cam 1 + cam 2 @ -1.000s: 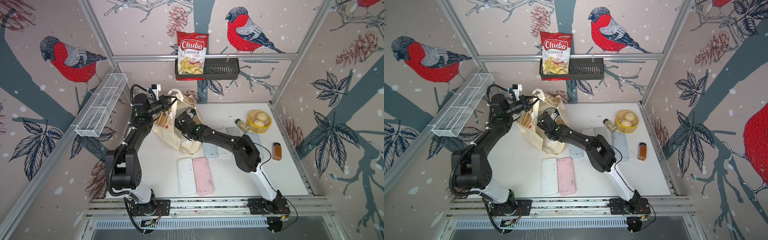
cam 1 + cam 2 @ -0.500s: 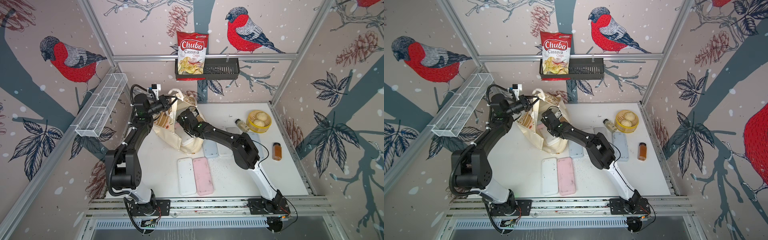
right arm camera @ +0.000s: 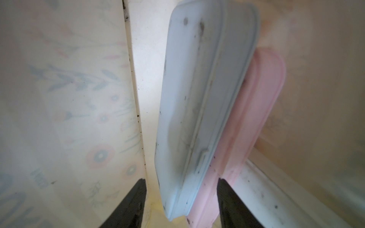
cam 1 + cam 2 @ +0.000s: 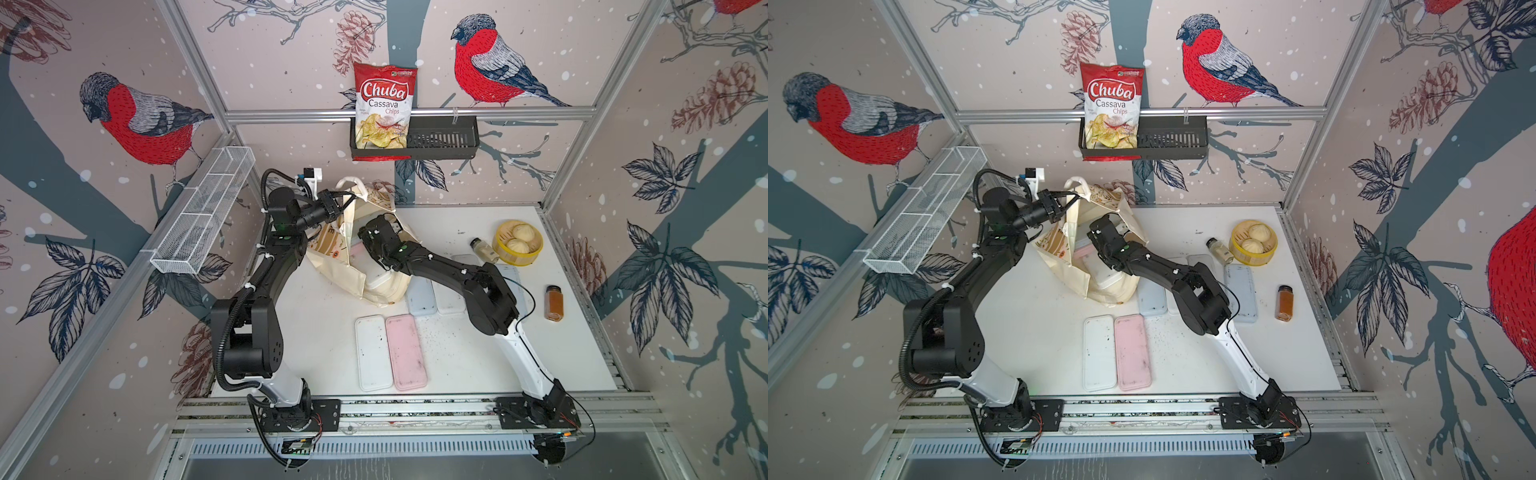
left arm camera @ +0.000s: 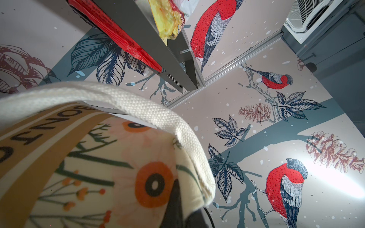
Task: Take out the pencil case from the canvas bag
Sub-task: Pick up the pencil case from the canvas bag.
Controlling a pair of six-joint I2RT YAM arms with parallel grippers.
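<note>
Found the canvas bag on the bench at ten o'clock, base towards five, mouth towards eleven. Found the left fingers clamped tight on a cream loop handle at the bag's far rim, holding the mouth lifted and agape; caught one black finger pressed against the floral print in the left wrist view. Traced the right arm down into the bag's mouth, with its fingers hidden from above; found the right fingers, in the right wrist view, parted to a middling width and straddling the near ends of a pale blue pencil case and a pink pencil case, stacked face to face inside the bag; noted a sliver of gap beside one finger, the other just against the pink edge; could not confirm a firm hold. Counted, outside the bag, a white case and a pink case side by side at six o'clock; a bamboo steamer holding two buns at two o'clock, a small bottle just beside it; a spice jar at three o'clock.
</note>
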